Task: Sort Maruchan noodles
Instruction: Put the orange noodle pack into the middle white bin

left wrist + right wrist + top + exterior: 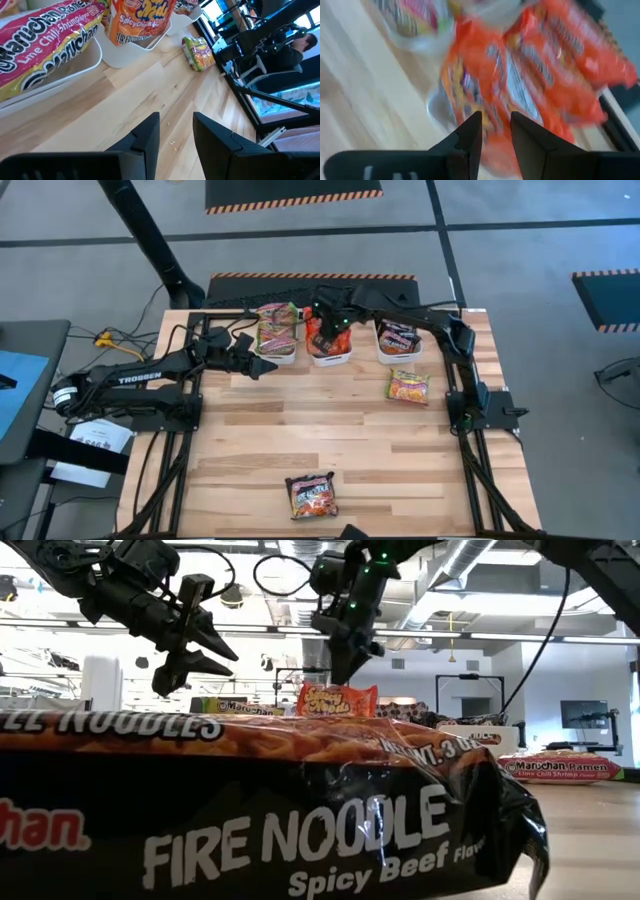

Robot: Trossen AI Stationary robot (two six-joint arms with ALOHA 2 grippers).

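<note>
Three white bins stand in a row along the far edge of the table (350,430): the left bin (277,356) holds green-yellow and pink Maruchan packets (277,328), the middle bin (330,360) holds red-orange packets (322,335), and the right bin (398,354) holds dark packets (398,336) with red print. Two packets lie loose on the wood. A green-yellow packet (408,386), glossy and square with an orange picture panel, lies flat near the right edge, just in front of the right bin. A black packet (312,495), marked Fire Noodle Spicy Beef in white letters, lies flat close to the near edge, about midway along it, with creased, shiny wrapping. The right gripper (326,330) hangs over the middle bin, fingers a little apart, nothing between them, with the red-orange packets directly beneath. The left gripper (264,365) hovers above the wood just in front of the left bin, its fingers also slightly apart and holding nothing
</note>
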